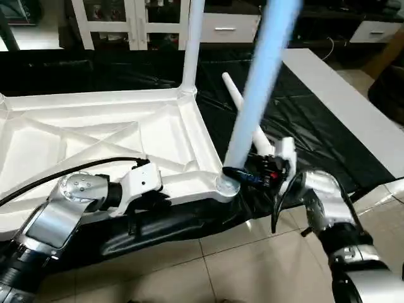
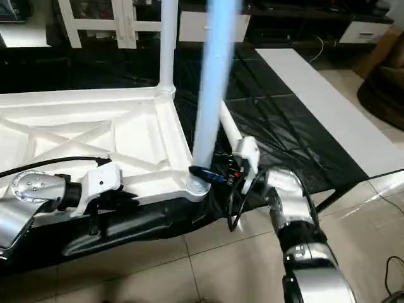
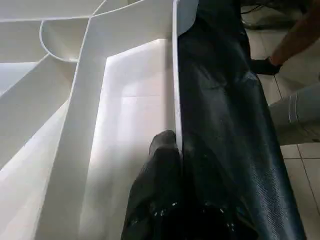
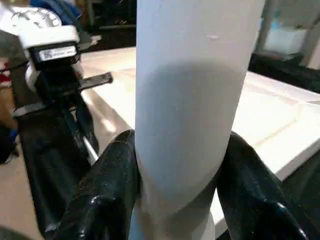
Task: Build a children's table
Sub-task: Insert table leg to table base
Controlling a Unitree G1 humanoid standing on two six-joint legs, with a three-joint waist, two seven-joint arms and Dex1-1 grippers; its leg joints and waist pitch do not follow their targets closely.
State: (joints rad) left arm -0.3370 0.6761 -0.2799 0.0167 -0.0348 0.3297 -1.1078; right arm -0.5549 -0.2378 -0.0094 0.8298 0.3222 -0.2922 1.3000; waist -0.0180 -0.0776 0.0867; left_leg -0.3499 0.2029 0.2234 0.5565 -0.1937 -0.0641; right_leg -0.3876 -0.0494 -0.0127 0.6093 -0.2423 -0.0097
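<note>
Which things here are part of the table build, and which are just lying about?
Job: table top; fitted far leg; leg at near socket, gripped by right hand; spare leg; left hand on the rim.
Lying about: cabinet; black sheet.

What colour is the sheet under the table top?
Black sheet, clearest in the left eye view.

Low bench [image 1: 353, 107] covered by a black crinkled sheet [image 1: 303, 126], white bench edge left bare along the right side, upturned white table top [image 1: 95, 145] laid flat on the sheet, one loose white leg [image 1: 237, 101] laid beside it, tiled floor [image 1: 240, 265] seen beneath.
</note>
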